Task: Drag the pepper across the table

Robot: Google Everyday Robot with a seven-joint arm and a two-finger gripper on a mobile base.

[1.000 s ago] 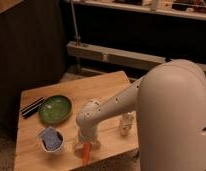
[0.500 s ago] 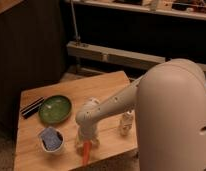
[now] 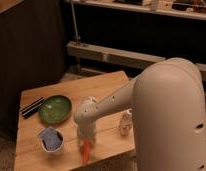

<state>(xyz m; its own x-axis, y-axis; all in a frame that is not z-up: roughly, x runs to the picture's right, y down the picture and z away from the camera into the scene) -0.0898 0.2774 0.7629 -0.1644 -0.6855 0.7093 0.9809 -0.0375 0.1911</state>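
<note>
Holding the same place as a second ago, the gripper point(image 3: 85, 139) sits over the pepper's point(image 3: 86, 153) upper end; whether it grasps, I cannot tell. The pepper lies unmoved near the worktop's point(image 3: 103, 87) front edge, so dragging likely hasn't begun.

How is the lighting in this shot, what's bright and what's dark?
Camera view: warm light falls on the table top and the pale arm; the background behind is dark; the gripper is down at the pepper by the table's front edge.
</note>
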